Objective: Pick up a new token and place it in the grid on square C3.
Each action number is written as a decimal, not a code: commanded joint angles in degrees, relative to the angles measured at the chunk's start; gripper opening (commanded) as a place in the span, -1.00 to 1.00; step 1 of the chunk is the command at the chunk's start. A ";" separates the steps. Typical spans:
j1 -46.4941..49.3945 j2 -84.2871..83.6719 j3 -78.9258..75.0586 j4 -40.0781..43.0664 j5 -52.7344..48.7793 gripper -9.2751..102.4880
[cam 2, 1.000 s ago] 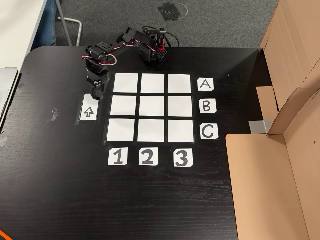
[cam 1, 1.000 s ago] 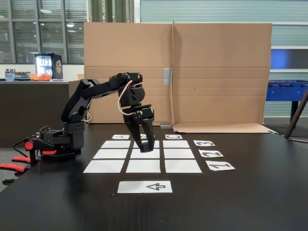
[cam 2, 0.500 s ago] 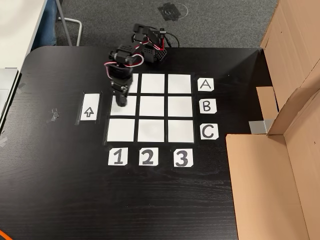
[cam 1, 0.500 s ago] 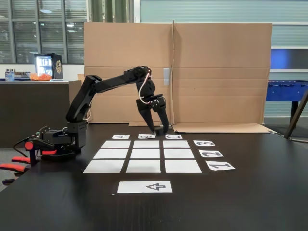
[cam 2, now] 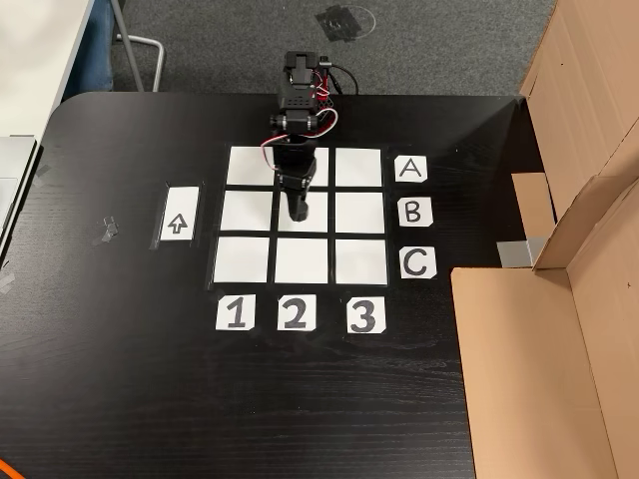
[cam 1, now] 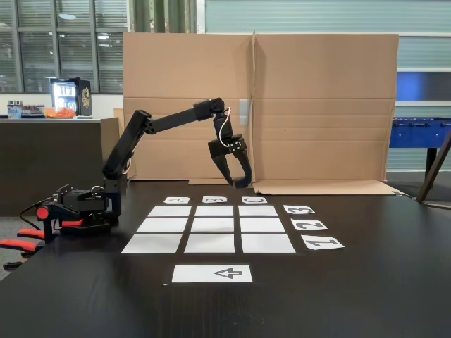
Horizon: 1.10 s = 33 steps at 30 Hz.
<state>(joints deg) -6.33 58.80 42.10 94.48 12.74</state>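
Your gripper (cam 1: 238,184) hangs in the air above the grid's (cam 2: 302,215) middle square, fingers slightly parted; whether they hold the token, you cannot tell.

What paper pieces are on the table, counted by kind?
Blank grid squares: 9
Letter labels: 3
Number labels: 3
Arrow sheet: 1
Total: 16
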 commanded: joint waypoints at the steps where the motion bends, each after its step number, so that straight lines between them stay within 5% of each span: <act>1: -3.16 2.20 -0.18 -0.44 1.14 -0.85; 33: -13.18 -20.92 -23.55 -5.63 3.43 -0.85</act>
<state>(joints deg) -18.90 38.14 22.06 89.82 15.82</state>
